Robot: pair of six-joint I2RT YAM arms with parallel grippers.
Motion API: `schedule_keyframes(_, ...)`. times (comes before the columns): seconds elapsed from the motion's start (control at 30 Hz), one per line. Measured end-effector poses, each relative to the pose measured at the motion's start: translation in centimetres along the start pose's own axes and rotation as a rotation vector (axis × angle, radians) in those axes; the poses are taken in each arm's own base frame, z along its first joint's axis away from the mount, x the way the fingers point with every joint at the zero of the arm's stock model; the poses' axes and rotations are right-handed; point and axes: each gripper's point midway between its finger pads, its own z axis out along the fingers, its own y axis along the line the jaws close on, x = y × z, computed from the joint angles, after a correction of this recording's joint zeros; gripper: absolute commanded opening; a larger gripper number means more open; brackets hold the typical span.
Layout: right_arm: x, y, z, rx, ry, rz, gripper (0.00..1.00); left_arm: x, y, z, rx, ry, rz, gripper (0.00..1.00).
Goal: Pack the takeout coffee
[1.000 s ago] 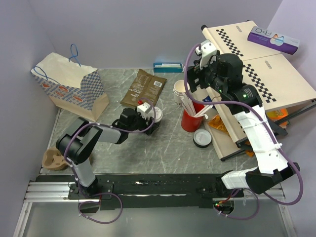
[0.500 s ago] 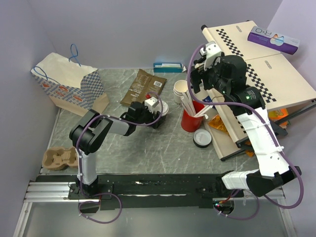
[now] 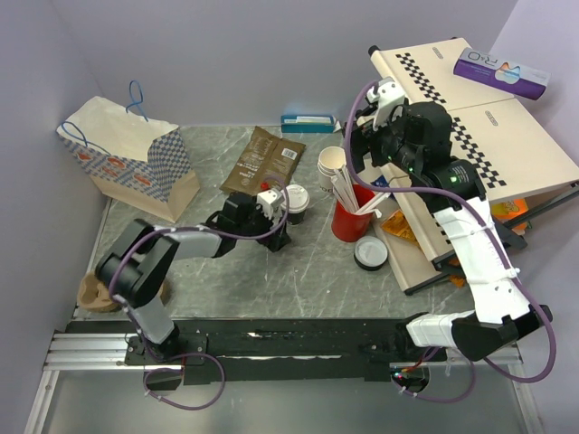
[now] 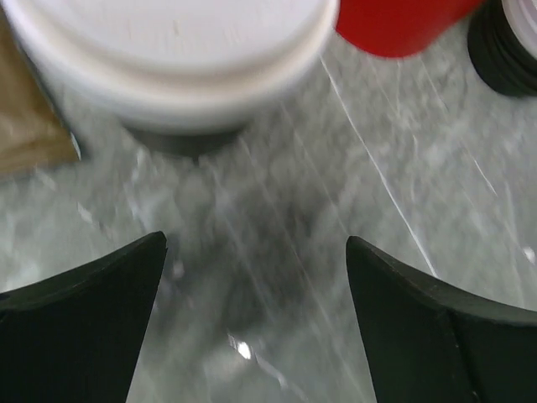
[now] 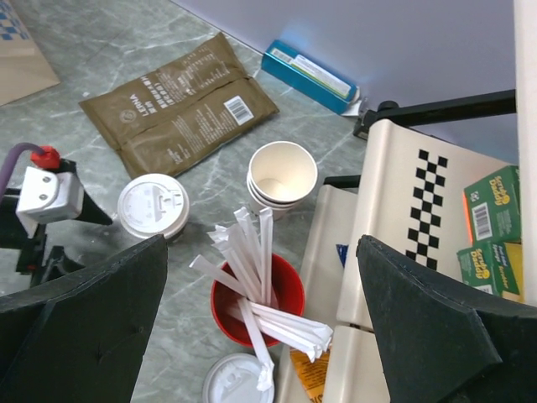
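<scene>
Just ahead of left end effector [image 4: 256, 243], takeout coffee [image 4: 168, 42] stood upright, outside wide-apart jaws; left arm nearer; right end effector [image 5: 262, 242] spread, well apart.

Light: bright, even, from above; shadows soft | left wrist view was blurred throughout, lidded cup [image 4: 168, 50] smeared, small glint on table [image 4: 403, 168] | top and right wrist views were sharp
</scene>
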Motion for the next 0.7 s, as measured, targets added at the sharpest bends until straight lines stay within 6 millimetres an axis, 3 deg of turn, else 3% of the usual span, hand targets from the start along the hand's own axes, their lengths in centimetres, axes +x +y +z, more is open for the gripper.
schedule_keyframes(0.13,-0.2,0.6,0.1,-0.036,-0.007,0.004,1.00,-0.1,-0.9,-3.5,-0.015,0.054,0.001,0.95)
schedule_keyframes(0.27,-0.5,1.8,0.1,-0.107,-0.024,0.000,0.99,-3.0,-0.8,-8.8,-0.075,0.056,0.062,0.98)
schedule_keyframes(0.37,-0.7,2.8,0.1,-0.162,-0.037,-0.004,0.99,-7.0,1.6,-14.5,-0.218,0.036,0.045,0.96)
schedule_keyframes(0.47,-0.6,3.9,0.2,-0.220,-0.042,0.006,0.99,-10.4,5.5,-21.5,-0.434,0.010,-0.006,0.96)
schedule_keyframes(0.5,-0.5,4.2,0.3,-0.234,-0.041,0.014,0.99,-10.5,7.0,-24.4,-0.528,0.018,-0.040,0.95)
schedule_keyframes(0.57,-0.4,4.7,0.4,-0.264,-0.038,0.030,0.99,-9.0,8.4,-28.0,-0.645,0.064,-0.100,0.93)
schedule_keyframes(0.7,-0.1,6.0,0.9,-0.325,-0.024,0.066,0.99,-3.1,9.2,-32.6,-0.782,0.287,-0.248,0.86)
